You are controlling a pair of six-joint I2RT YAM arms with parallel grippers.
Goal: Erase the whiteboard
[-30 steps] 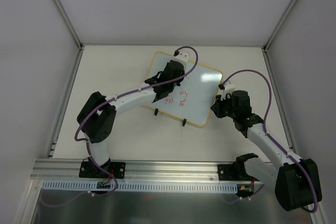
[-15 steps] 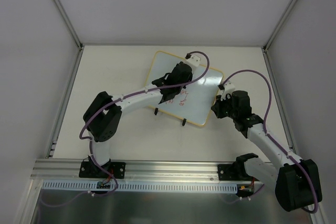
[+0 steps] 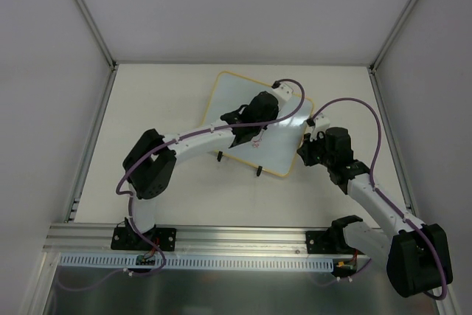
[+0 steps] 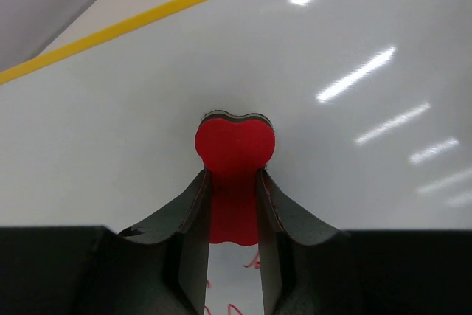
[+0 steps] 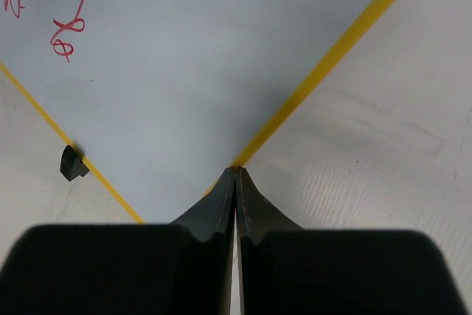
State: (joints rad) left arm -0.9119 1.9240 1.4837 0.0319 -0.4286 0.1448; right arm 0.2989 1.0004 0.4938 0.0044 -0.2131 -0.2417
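Red marker is thinning out as we are sweeping across the whiteboard [image 3: 228,94], which is lying flat and skewed on the table [image 3: 162,101], toward its far middle. Our left gripper [image 4: 234,182] is clenching a small red eraser [image 4: 234,145] and pressing it on the white surface. Over the last second it has been sliding from the board's left part toward its far right side, and fewer scribbles [image 5: 70,31] are showing than before. Our right gripper [image 5: 235,175] has been closing. Its fingers are now pinched together with nothing between them, tips resting at the yellow frame [image 5: 324,71] near the board's right corner, likely steadying it. We are judging the wiping well underway, with a patch near the black clip [image 5: 71,162] still waiting.
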